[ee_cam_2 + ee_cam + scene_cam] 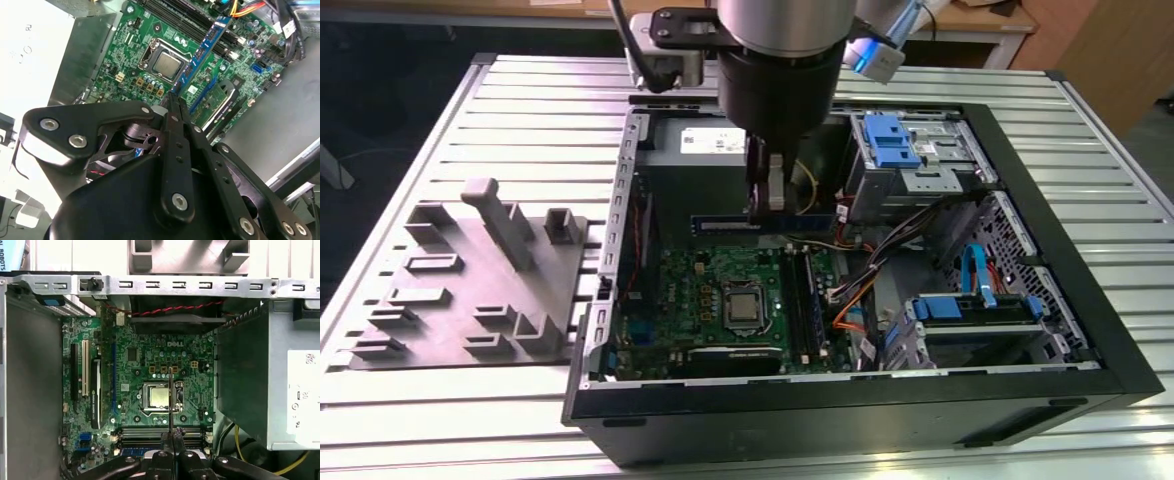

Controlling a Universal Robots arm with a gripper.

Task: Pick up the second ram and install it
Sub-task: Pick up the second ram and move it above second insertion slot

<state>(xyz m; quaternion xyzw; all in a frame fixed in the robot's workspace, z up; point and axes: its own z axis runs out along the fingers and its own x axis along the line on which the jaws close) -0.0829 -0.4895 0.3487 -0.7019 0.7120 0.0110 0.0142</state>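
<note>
In both wrist views the nearest thing is the black linkage of the gripper. Its two fingers are drawn narrow and pinch the second ram by its upper edge.

The second ram is a thin, flat, narrow board. In the second wrist view it shows a dark blue face with a row of small black chips along its length. In the first wrist view it appears edge-on, as a fine dark line running out from the fingertips. In the exterior view it appears as a dark blue strip below the gripper.

The stick hangs in the air inside the open computer case, above the green motherboard and not touching it. It lies crosswise to the memory slots rather than along them. The processor socket sits on the board beneath it, near the slots.

Orange and blue cables run just beside the motherboard on the exterior view's right. The case stands on a slatted metal table. A grey fixture tray lies on the table to the exterior view's left of the case.
</note>
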